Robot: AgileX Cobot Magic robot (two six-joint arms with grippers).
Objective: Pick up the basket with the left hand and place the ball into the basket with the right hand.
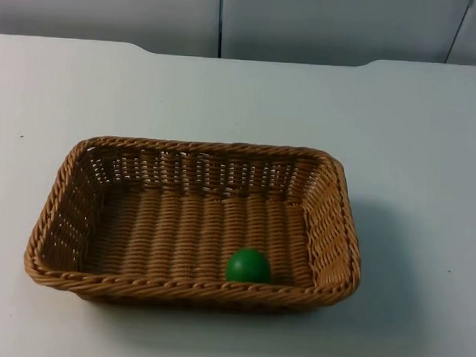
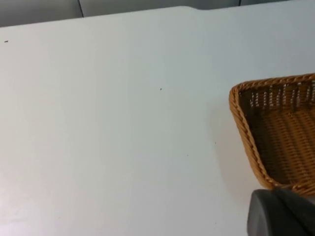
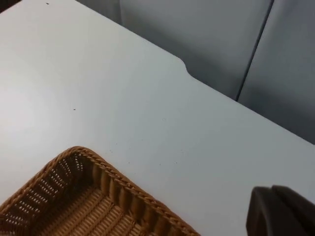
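From the top we see the basket [image 1: 62, 218] on the white bench [image 1: 413, 154], the green ball [image 1: 248, 266] inside by its near wall. The left wrist view shows a basket corner near the left pincer [image 2: 280, 214]; the right wrist view shows another corner well left of the right pincer [image 3: 278, 211]. Both pincers are shut and empty.
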